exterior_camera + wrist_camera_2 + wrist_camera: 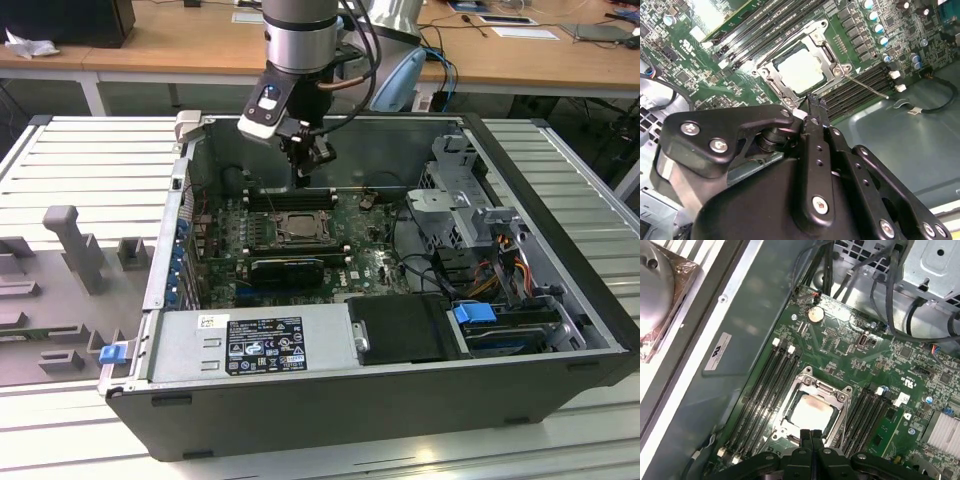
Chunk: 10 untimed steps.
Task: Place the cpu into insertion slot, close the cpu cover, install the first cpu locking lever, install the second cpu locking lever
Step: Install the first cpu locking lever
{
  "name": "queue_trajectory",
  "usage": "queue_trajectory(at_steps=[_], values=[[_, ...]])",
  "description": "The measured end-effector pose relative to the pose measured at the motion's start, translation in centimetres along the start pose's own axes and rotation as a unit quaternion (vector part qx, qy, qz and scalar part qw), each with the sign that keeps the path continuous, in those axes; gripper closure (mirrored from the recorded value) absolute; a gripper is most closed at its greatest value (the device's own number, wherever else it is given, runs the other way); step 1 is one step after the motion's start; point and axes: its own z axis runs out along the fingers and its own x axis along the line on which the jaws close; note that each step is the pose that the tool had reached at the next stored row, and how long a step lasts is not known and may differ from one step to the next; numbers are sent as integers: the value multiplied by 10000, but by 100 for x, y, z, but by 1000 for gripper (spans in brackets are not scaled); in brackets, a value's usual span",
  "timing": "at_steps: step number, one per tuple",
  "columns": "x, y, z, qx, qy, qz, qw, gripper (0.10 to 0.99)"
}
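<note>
- cpu [812, 412] lies flat in the insertion slot [789, 426], its pale top showing through the cut-out of the cpu cover [840, 399]; the cover is down over it, on the green motherboard [850, 350] between two banks of memory slots [765, 385]
- end effector [811, 432] is clenched, its two slim fingertips pressed together with nothing between them
- in both wrist views the cpu [800, 70] is just beyond the fingertips of the end effector [814, 102], which point at the near edge of the cover; whether they touch the metal I cannot tell
- in the exterior view the end effector [302, 178] hangs over the far side of the socket, above the cpu [298, 228] and apart from it
- a thin metal lever [867, 87] angles out over the memory slots [855, 97] and looks unlatched; if so the cover is only resting, and a nudge from the narrow tips could lift or skew it
- the lever is slender and likely springy; the clenched tips could slip off it and jab the memory slots or the board
- pressing on the cover with the chip not fully seated could harm the contacts beneath; seating cannot be judged from here
- a loose cable [935, 102] lies near the board, where a wide sweep of the arm might snag it
</note>
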Motion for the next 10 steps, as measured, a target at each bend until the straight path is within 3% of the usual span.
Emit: queue_trajectory(at_steps=[10], values=[[0,0,0,9,22,-358,9994,980]])
